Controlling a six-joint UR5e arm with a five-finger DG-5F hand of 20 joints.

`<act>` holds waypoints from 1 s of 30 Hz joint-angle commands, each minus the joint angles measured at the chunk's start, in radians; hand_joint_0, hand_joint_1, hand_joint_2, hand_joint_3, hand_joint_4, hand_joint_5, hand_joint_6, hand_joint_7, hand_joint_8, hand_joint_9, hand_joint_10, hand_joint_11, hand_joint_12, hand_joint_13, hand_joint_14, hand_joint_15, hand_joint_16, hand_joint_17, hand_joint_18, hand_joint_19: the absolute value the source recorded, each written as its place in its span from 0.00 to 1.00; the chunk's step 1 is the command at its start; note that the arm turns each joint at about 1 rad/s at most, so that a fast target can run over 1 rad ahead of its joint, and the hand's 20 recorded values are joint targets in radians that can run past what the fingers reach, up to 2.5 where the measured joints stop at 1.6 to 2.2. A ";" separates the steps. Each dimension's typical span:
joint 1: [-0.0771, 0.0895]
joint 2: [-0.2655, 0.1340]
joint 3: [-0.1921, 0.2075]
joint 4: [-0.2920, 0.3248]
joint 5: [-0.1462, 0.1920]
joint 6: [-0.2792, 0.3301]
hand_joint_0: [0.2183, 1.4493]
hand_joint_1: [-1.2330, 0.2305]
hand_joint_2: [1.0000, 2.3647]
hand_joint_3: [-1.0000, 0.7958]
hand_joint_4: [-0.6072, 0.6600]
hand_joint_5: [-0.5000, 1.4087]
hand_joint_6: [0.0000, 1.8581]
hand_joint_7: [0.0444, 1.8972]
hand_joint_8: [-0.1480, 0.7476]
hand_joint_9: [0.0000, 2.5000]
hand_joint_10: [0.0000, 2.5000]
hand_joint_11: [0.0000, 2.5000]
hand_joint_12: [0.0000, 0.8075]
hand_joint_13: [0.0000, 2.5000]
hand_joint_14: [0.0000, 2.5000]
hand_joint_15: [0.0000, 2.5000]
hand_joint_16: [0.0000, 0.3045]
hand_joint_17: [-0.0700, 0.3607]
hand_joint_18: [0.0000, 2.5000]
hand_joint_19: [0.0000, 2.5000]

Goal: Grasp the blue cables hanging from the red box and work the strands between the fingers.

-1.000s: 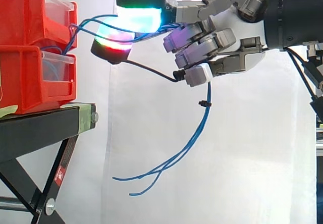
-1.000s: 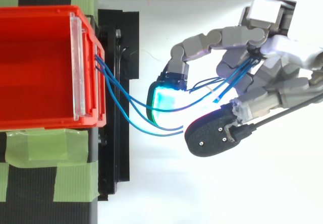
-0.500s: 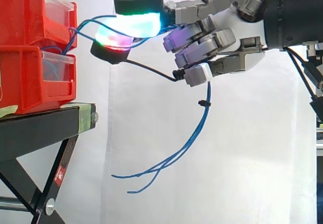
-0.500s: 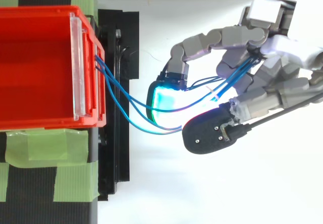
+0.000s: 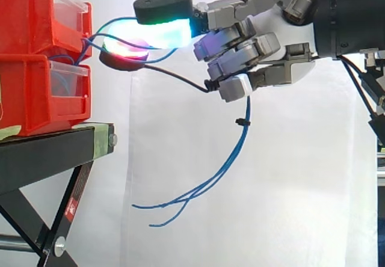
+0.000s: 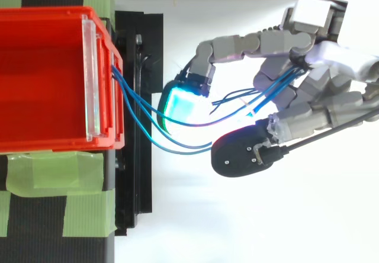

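Note:
Two red boxes point(image 5: 30, 50) are stacked on a black stand point(image 5: 54, 150); from above I see the top red box point(image 6: 41, 79). Blue cables point(image 6: 139, 106) leave its front wall and run right into my hand point(image 5: 283, 35). They pass under a fingertip point(image 6: 180, 103) glowing cyan-green and over the thumb point(image 6: 240, 153), which glows red underneath. The strands then thread between the curled fingers point(image 6: 284, 82). Below the hand the blue cables point(image 5: 246, 131) hang loose, bound by a small black tie, their ends trailing down and left. The hand is shut on them.
Green tape point(image 6: 59, 174) covers the stand beside the box. The black stand's front rail point(image 6: 139, 156) lies between box and hand. A white curtain hangs behind. Open air lies below and right of the stand.
The outstretched finger and thumb have moved left toward the box, parting slightly from each other. The loose cable ends have swung slightly left.

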 commanded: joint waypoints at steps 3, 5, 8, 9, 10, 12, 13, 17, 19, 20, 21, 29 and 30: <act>-0.001 0.000 0.000 0.015 0.000 -0.006 0.85 0.30 0.01 0.45 0.48 0.37 0.03 0.60 0.56 0.47 1.00 0.84 0.63 0.62 1.00 0.50 0.24 0.54 0.71 0.27; -0.001 0.000 0.000 0.026 0.000 -0.012 0.85 0.30 0.01 0.45 0.49 0.37 0.03 0.60 0.56 0.47 1.00 0.84 0.63 0.62 1.00 0.50 0.24 0.54 0.71 0.27; 0.001 0.000 0.000 0.029 0.000 -0.017 0.85 0.30 0.01 0.45 0.49 0.37 0.07 0.59 0.56 0.47 1.00 0.84 0.63 0.62 1.00 0.50 0.24 0.54 0.71 0.27; 0.001 0.000 0.000 0.029 0.000 -0.017 0.85 0.30 0.01 0.45 0.49 0.37 0.08 0.59 0.56 0.47 1.00 0.84 0.63 0.62 1.00 0.50 0.24 0.54 0.71 0.27; -0.001 0.000 0.000 0.030 0.000 -0.017 0.85 0.30 0.01 0.45 0.49 0.37 0.08 0.59 0.56 0.47 1.00 0.84 0.63 0.62 1.00 0.50 0.24 0.54 0.71 0.27; -0.001 0.000 0.000 0.032 0.000 -0.017 0.85 0.30 0.01 0.45 0.49 0.37 0.13 0.57 0.56 0.47 1.00 0.84 0.63 0.62 1.00 0.50 0.24 0.54 0.71 0.27; 0.001 0.000 0.000 0.032 0.000 -0.017 0.85 0.30 0.01 0.45 0.50 0.37 0.13 0.57 0.56 0.47 1.00 0.84 0.63 0.62 1.00 0.50 0.24 0.54 0.71 0.27; -0.001 0.000 0.000 0.032 0.000 -0.015 0.86 0.31 0.01 0.47 0.50 0.37 0.19 0.55 0.56 0.47 1.00 0.84 0.63 0.62 1.00 0.50 0.24 0.54 0.71 0.27; -0.001 0.000 0.000 0.036 0.000 -0.015 0.87 0.31 0.01 0.47 0.49 0.36 0.19 0.55 0.56 0.47 1.00 0.84 0.63 0.62 1.00 0.50 0.24 0.54 0.71 0.27; 0.001 0.000 0.000 0.041 -0.002 -0.015 0.87 0.31 0.01 0.48 0.49 0.36 0.20 0.54 0.56 0.47 1.00 0.84 0.63 0.62 1.00 0.50 0.24 0.54 0.71 0.27; 0.001 0.000 0.000 0.044 -0.005 -0.015 0.88 0.31 0.01 0.47 0.48 0.34 0.21 0.54 0.56 0.47 1.00 0.84 0.63 0.62 1.00 0.50 0.24 0.54 0.71 0.27; -0.001 0.000 0.000 0.058 -0.008 -0.017 0.84 0.28 0.01 0.40 0.51 0.27 0.20 0.52 0.56 0.47 1.00 0.84 0.63 0.62 1.00 0.50 0.24 0.54 0.71 0.27; 0.001 0.000 0.000 0.058 -0.008 -0.017 0.84 0.28 0.01 0.40 0.51 0.27 0.20 0.53 0.56 0.47 1.00 0.84 0.63 0.62 1.00 0.50 0.24 0.54 0.71 0.27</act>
